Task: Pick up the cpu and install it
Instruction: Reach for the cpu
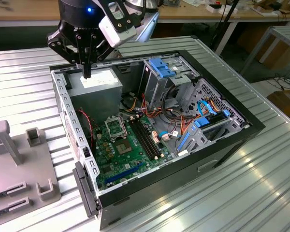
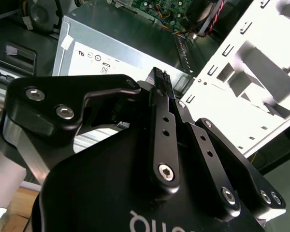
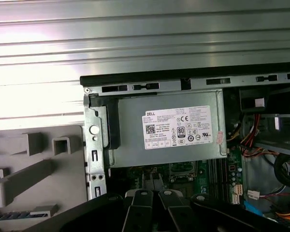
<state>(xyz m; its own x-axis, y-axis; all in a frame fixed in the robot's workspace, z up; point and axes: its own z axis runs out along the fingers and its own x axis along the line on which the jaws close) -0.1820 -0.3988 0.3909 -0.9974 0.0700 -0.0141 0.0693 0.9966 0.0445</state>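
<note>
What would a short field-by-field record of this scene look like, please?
setting: open computer case lying on a ribbed metal table
gripper: above the grey power supply, fingers together; it holds nothing
motherboard: green, on the case floor
socket: black square on the motherboard, apart from the gripper
beside the case: grey rack, at the exterior view's left
</note>
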